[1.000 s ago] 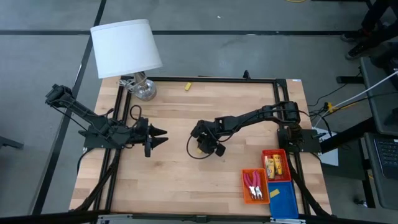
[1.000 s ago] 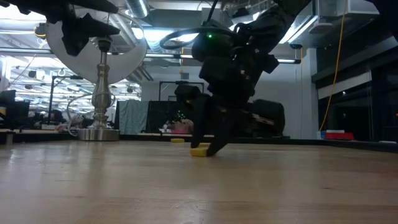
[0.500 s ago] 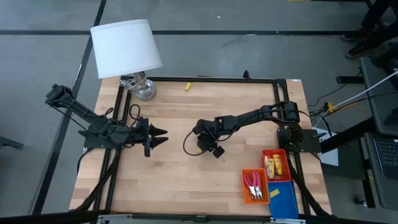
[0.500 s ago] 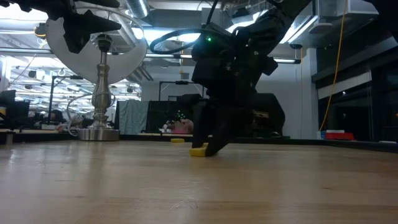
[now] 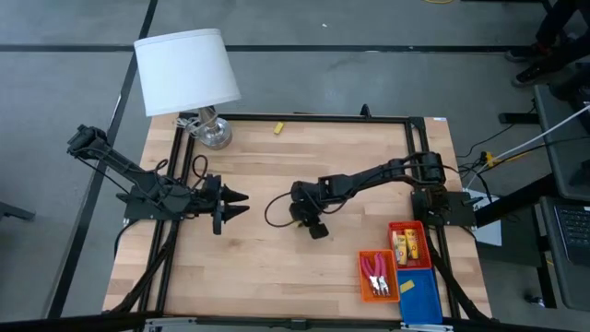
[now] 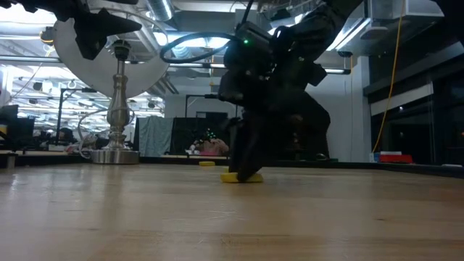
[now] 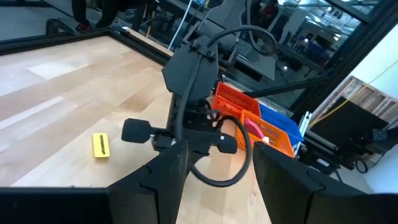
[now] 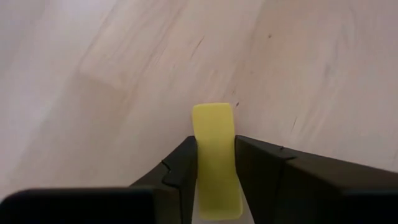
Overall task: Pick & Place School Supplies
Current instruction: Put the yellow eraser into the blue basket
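A small plain yellow block (image 8: pixel 214 130) lies flat on the wood near the table's middle, also seen in the low view as the block (image 6: pixel 241 177). My right gripper (image 8: pixel 215 146) stands over it, pointing down, shut on it; from above, the right gripper (image 5: pixel 307 219) hides the block. My left gripper (image 5: pixel 235 205) hovers open left of the middle, its fingers (image 7: pixel 168 180) pointing at the right arm. Another yellow block (image 5: pixel 277 128) lies by the far rail. Red-handled pliers (image 5: pixel 374 272) sit in the orange tray, yellow packs (image 5: pixel 406 244) in the red tray, a yellow block (image 5: pixel 407 287) in the blue tray. My right gripper pinches the yellow block by its two long sides (image 8: pixel 214 165), one finger (image 8: pixel 180 168) on each, lying across its narrow width. The fingers come from above, pointing down. The block lies flat with its underside on the table (image 6: pixel 241 178).
A white-shaded lamp (image 5: pixel 189 69) stands at the far left corner on a silver base (image 5: pixel 214 135). The orange tray (image 5: pixel 362 277), red tray (image 5: pixel 395 227) and blue tray (image 5: pixel 422 309) sit at the near right corner. A black rail (image 5: pixel 313 118) frames the table. A cable loop (image 5: pixel 277 210) hangs beside the right gripper.
My right gripper has turned about its upright axis over the block while staying low, and its cable loop has swung toward the table's left. The block has slid a little along the table under it. My left arm has kept still.
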`<state>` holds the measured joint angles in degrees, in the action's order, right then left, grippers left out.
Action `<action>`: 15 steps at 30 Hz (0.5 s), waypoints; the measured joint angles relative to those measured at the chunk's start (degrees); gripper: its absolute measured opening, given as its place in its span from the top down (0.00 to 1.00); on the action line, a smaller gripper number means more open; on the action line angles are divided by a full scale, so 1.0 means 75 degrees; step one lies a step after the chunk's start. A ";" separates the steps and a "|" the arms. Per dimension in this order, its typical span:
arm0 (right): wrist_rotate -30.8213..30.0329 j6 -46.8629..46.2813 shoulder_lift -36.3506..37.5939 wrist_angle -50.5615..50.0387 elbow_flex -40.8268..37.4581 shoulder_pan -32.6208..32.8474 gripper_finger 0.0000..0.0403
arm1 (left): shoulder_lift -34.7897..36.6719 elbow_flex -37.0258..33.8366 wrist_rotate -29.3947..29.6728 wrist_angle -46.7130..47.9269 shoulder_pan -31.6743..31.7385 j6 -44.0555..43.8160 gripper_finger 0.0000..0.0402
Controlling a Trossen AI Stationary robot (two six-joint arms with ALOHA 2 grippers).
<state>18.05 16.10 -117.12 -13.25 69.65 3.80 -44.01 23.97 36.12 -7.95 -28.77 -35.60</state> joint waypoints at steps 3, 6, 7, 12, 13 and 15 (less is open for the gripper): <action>0.0047 -0.0954 0.0003 -0.0005 0.0000 0.0102 0.75 | 0.0002 0.0000 -0.0018 0.0009 0.0000 0.0120 0.55; 0.0104 -0.1546 0.0070 -0.0150 -0.0002 0.0341 0.75 | 0.0067 0.0000 -0.0064 0.0092 0.0000 0.0311 0.55; 0.0117 -0.1711 0.0088 -0.0204 -0.0006 0.0451 0.75 | 0.0107 0.0000 -0.0071 0.0126 0.0000 0.0393 0.55; 0.0255 -0.2923 0.0386 -0.0651 -0.0035 0.1108 0.75 | 0.0451 0.0000 0.0247 0.0682 0.0075 0.0591 0.55; 0.0260 -0.3200 0.0502 -0.0891 -0.0035 0.1272 0.75 | 0.0530 0.0000 0.0260 0.0792 0.0127 0.0626 0.55; 0.0342 -0.3790 0.0687 -0.1154 -0.0026 0.1657 0.75 | 0.0662 0.0005 0.0177 0.1001 0.0253 0.0652 0.55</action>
<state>20.61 -12.33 -111.97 -21.91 69.45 16.23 -39.04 24.00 37.45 -0.44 -26.87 -30.71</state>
